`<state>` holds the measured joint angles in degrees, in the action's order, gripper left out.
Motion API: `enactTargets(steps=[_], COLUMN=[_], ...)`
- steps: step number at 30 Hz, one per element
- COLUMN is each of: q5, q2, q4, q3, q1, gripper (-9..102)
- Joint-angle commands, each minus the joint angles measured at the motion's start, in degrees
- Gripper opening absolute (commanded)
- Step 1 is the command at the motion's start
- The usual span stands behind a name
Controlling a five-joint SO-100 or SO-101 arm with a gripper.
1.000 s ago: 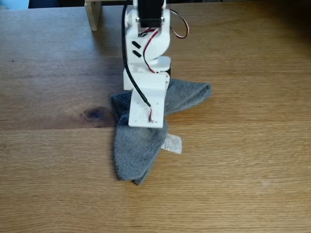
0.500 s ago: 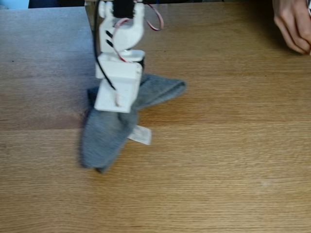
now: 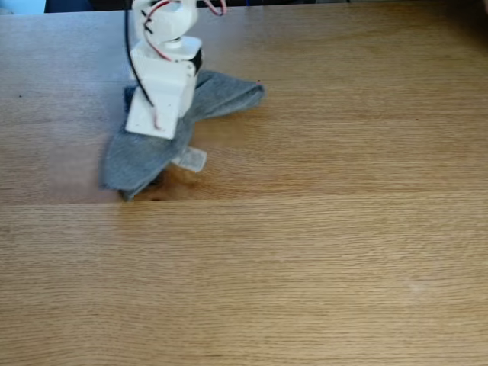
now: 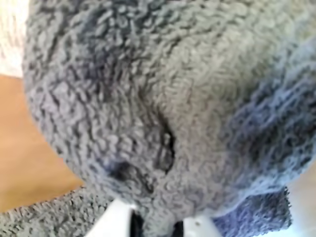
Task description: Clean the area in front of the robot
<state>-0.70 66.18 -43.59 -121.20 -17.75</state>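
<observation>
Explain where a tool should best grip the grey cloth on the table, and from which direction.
Probably the raised bunched middle of the grey cloth, from straight above: the rest lies flat on the wooden table, leaving little to pinch. In the wrist view the fabric gathers into folds there.

fixed view looks down facing the robot (image 3: 162, 84); wrist view hugs the cloth (image 4: 163, 98).
</observation>
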Motion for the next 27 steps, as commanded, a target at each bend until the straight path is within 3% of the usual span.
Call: enactTargets(steps=[1, 6, 12, 19, 27], q5=[2.3, 7.2, 6.3, -8.1, -23.6], q2=[10.8, 25.5, 43.7, 50.2, 45.5], q4=[1.3, -0.7, -2.5, -4.8, -8.0], q3=[-7.0, -12.4, -13.8, -14.6, -14.9], q1=[11.8, 19.9, 18.8, 1.2, -19.2], gripper=[0, 0, 0, 0, 0])
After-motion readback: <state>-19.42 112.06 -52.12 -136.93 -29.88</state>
